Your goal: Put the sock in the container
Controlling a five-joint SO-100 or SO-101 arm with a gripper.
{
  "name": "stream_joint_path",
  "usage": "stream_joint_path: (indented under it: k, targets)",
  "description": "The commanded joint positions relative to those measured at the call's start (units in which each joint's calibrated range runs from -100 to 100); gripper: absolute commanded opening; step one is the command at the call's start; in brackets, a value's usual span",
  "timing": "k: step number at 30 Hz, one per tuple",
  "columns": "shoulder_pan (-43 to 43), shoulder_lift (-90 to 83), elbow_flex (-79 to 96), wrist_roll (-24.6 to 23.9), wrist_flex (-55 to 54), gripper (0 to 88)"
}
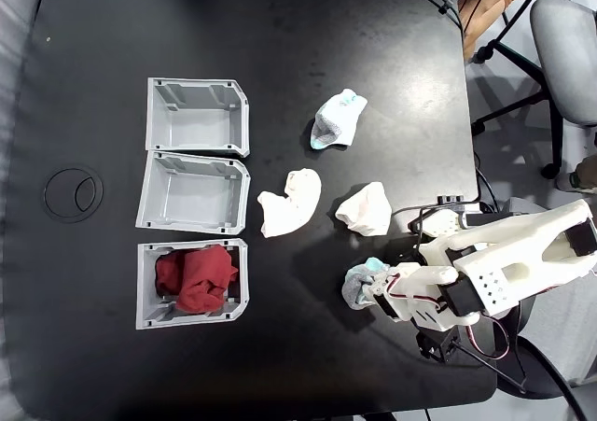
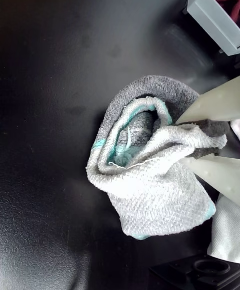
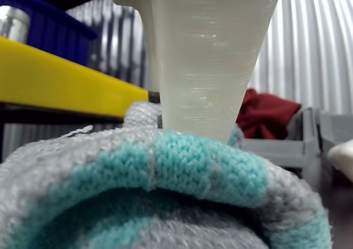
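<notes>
Down at the lower right of the fixed view the sock (image 1: 359, 283) is half covered by the white arm (image 1: 508, 262), so just a grey and mint lump pokes out on the black tabletop (image 1: 373, 57). The wrist view tells more: the hand (image 2: 192, 138) has its two pale fingers (image 2: 215, 103) pinched on a fold of the sock (image 2: 145, 170), white knit squeezed between them, the grey cuff curling round behind. In the other view one finger (image 3: 209, 61) presses down into the mint band of the sock (image 3: 182, 171); the knit and the finger show sharply, and the second finger is hidden.

Three grey bins stand in a column at the left of the fixed view. Which one counts as the container I cannot tell; the nearest to the arm, the lowest bin (image 1: 192, 284), holds a red cloth (image 1: 196, 279), while the middle bin (image 1: 193, 193) and top bin (image 1: 198, 116) show bare floors. Between bins and arm lie two plain white socks (image 1: 289, 203) (image 1: 365, 207), with a white and teal one (image 1: 338, 119) farther up. A black ring (image 1: 73, 193) sits left of the bins. A grey chair (image 1: 564, 29) stands off the tabletop's corner.
</notes>
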Motion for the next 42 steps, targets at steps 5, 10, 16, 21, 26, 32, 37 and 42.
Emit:
stream_joint_path:
  k: [5,10,16,21,26,32,37,42]
  targets:
    - [4.69,-0.72,-10.58,-0.17,-0.24,1.4]
    - [13.98,-0.72,-20.67,-0.17,-0.24,1.4]
    - [24.13,-0.05,-30.23,0.00,-0.33,1.4]
    - [31.85,0.20,-33.93,0.23,-3.74,1.4]
    - [38.54,1.71,-34.20,-0.12,-13.22,1.4]
    - [42.32,10.83,-37.72,-0.17,-20.74,1.4]
    - [42.63,20.53,-46.19,-0.17,-24.41,1.4]
    - [42.24,31.74,-60.35,-0.23,-24.92,1.4]
